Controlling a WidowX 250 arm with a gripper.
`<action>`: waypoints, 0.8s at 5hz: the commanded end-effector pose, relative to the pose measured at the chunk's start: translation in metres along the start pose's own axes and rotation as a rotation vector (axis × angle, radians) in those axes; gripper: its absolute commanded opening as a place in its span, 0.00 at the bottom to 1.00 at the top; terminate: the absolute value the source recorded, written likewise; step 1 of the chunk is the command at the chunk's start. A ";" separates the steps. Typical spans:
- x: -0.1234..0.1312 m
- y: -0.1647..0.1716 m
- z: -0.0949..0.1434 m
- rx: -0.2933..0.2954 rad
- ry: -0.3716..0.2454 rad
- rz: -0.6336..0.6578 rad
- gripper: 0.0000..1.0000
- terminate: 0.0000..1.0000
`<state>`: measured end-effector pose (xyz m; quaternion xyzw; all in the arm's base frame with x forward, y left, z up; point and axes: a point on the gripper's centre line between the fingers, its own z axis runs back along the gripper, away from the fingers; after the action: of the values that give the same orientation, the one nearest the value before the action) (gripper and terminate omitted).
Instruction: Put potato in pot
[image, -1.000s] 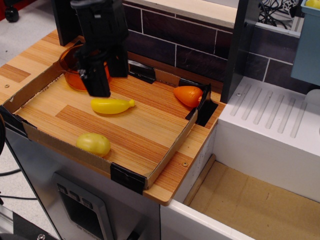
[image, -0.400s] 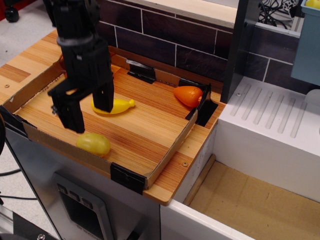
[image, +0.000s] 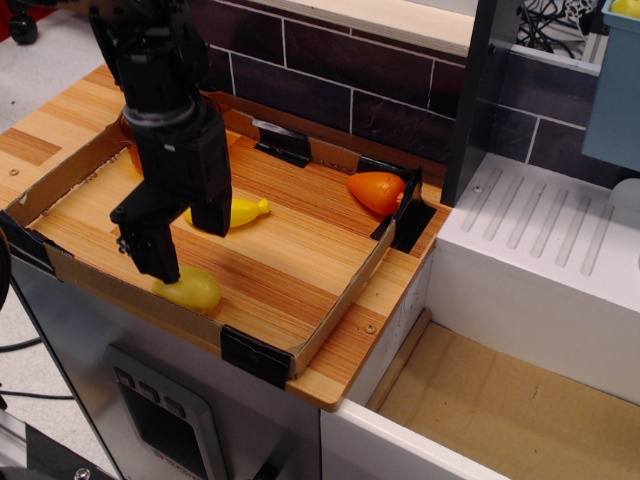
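A single view looks down at an angle from in front of and above the bench (image: 345, 350), fairly near. The cardboard-walled tray (image: 340, 300) fills the left and centre, the white sink unit (image: 540, 260) the right.

Glossy, smooth plastic potato (image: 190, 290) — matt black hand (image: 185, 240), likely plastic — on varnished wood tray (image: 290, 260).
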<state>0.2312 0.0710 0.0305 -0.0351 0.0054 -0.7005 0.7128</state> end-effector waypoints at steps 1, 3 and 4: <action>-0.010 0.008 -0.008 0.040 0.046 0.008 1.00 0.00; -0.008 0.010 -0.017 0.045 0.061 0.016 0.00 0.00; -0.008 0.013 -0.015 0.047 0.043 0.028 0.00 0.00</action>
<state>0.2336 0.0658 0.0059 -0.0158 0.0095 -0.6866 0.7268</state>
